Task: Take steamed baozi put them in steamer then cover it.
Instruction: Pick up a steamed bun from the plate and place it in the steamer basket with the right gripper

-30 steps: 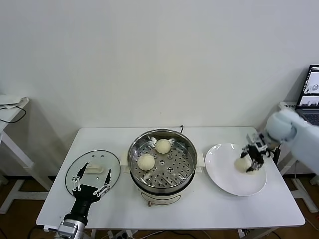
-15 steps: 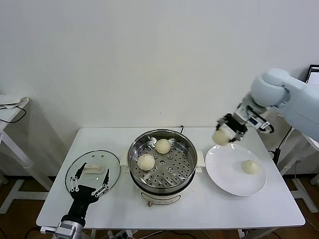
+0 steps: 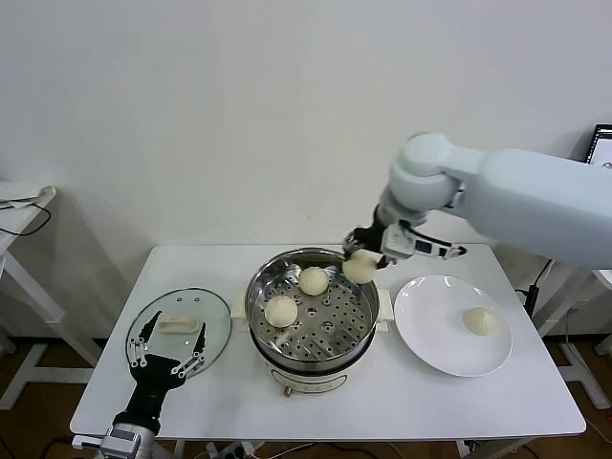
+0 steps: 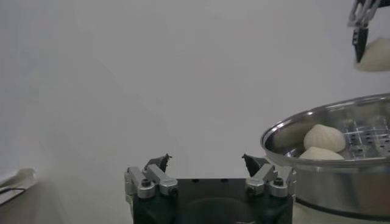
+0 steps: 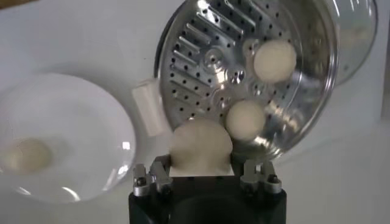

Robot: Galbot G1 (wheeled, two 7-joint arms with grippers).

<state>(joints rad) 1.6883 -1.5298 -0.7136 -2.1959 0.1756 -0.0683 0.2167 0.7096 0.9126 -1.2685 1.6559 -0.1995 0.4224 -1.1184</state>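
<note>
Jaws of the right gripper [image 3: 366,256] are clamping one steamed bun [image 3: 360,268], its round dome bulging out between the two fingers in the right wrist view [image 5: 200,143]. This gripper is hanging in the air over the far right rim of the steamer [image 3: 311,330], the bun just above the metal edge and touching nothing else.

Inside the steamer two more buns are sitting on the perforated tray, one toward the far side [image 3: 314,280] and one to the left of the middle [image 3: 281,310], close to each other but not clearly touching. A fourth bun [image 3: 479,321] is lying on the white plate [image 3: 430,335] at the right end of the desk [image 3: 402,402], right of the plate's centre. The buns are round domes with no long axis to speak of.

Left gripper [image 3: 170,350] is waiting high at the near left of the desk, its jaws spread wide with nothing between them, poised over the near part of the glass cover [image 3: 201,311]. The cover is lying flat on the desk to the left of the steamer, its cream handle [image 3: 178,325] facing up and running roughly left to right.
</note>
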